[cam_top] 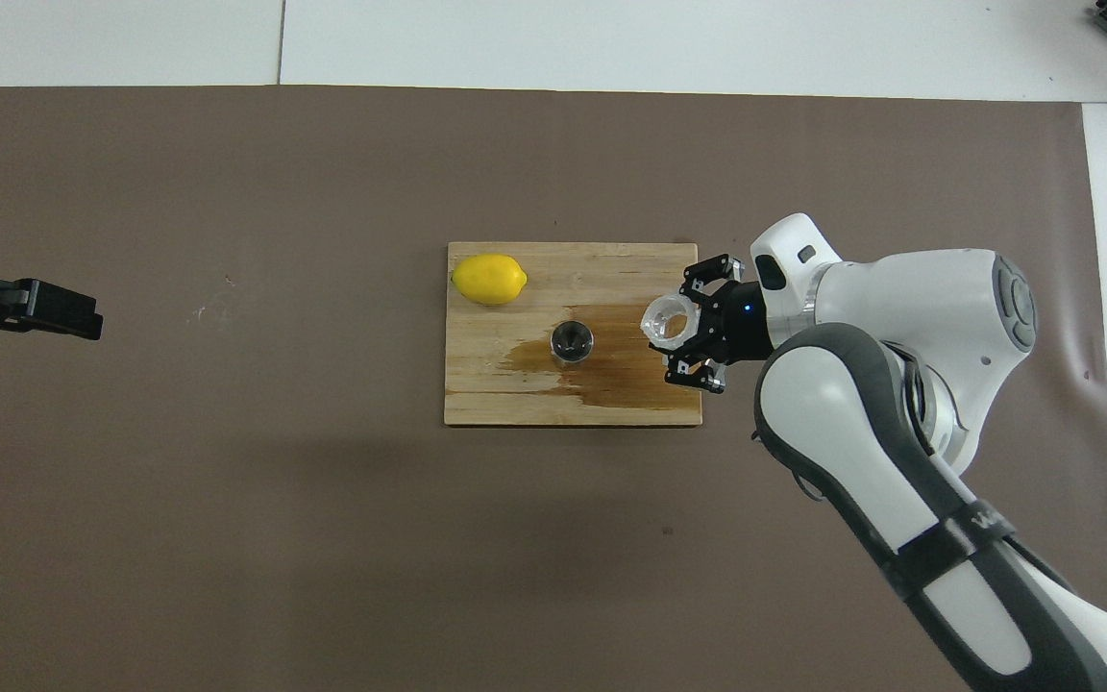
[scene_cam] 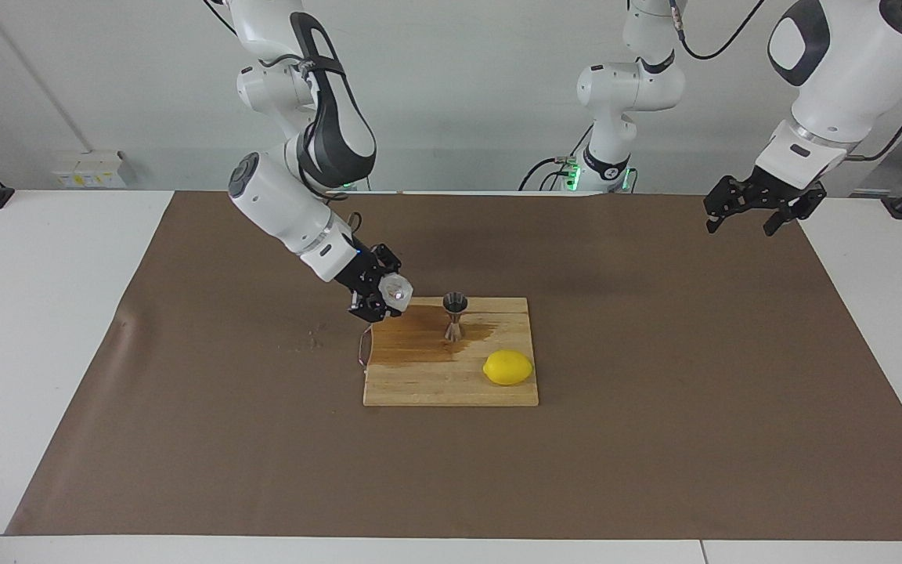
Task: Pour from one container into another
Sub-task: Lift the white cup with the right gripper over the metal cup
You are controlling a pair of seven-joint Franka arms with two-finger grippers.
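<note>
My right gripper (scene_cam: 382, 298) is shut on the small crinkled clear cup (scene_cam: 396, 291) and holds it tilted in the air over the end of the wooden board (scene_cam: 451, 384) toward the right arm's end of the table; it also shows in the overhead view (cam_top: 686, 332), with the cup (cam_top: 666, 320) mouth-on. The steel hourglass jigger (scene_cam: 455, 316) stands upright on the board, apart from the cup; it shows from above in the overhead view (cam_top: 572, 340). A dark wet stain spreads on the board around it. My left gripper (scene_cam: 760, 205) waits raised over the left arm's end of the table.
A yellow lemon (scene_cam: 508, 367) lies on the board, farther from the robots than the jigger; it also shows in the overhead view (cam_top: 488, 279). Brown paper (scene_cam: 654, 439) covers the table around the board (cam_top: 515, 404).
</note>
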